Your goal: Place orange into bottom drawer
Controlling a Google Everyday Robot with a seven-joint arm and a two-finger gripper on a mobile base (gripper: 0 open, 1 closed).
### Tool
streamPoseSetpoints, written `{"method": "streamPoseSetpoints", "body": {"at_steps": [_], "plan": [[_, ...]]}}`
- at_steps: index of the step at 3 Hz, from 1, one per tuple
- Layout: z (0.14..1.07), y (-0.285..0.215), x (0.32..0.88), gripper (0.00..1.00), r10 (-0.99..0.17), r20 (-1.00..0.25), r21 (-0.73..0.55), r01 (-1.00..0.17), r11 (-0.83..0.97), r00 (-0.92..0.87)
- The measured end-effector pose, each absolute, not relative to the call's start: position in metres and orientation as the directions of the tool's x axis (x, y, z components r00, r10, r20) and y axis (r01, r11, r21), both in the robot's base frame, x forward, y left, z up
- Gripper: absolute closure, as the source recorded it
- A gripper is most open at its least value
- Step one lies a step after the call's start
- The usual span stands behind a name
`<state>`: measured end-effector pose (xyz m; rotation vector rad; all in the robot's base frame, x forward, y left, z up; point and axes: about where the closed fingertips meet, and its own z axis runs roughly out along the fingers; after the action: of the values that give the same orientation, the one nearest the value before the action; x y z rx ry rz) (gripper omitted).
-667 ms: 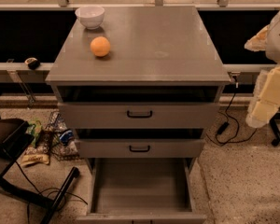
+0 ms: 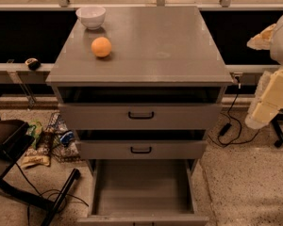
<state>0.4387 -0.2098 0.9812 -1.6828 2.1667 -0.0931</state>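
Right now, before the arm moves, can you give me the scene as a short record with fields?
orange: on the cabinet top, left side, apart from the white bowl behind it
bottom drawer: pulled open, nothing visible inside
gripper: at the right edge, beside the cabinet, far from the orange
task state: orange not yet in drawer

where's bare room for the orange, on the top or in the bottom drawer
The bottom drawer stands open, its floor bare wall to wall. On the cabinet top, everything right of the orange is free; the back left is crowded by the white bowl and orange. The pincer hangs beside the cabinet's right side.
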Motion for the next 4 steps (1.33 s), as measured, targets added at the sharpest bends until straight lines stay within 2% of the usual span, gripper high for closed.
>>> {"method": "streamPoseSetpoints", "body": {"at_steps": [1, 2, 3, 4], "plan": [[0.974, -0.188, 0.447, 0.00, -0.914, -0.391, -0.335, -0.908, 0.252, -0.109], [0.982, -0.138, 0.494, 0.00, -0.826, -0.560, -0.417, -0.884, 0.214, 0.064], [1.007, -0.098, 0.559, 0.00, -0.740, -0.651, -0.482, -0.845, 0.231, 0.169], [1.030, -0.062, 0.614, 0.00, -0.725, -0.671, -0.476, -0.839, 0.263, 0.153]]}}
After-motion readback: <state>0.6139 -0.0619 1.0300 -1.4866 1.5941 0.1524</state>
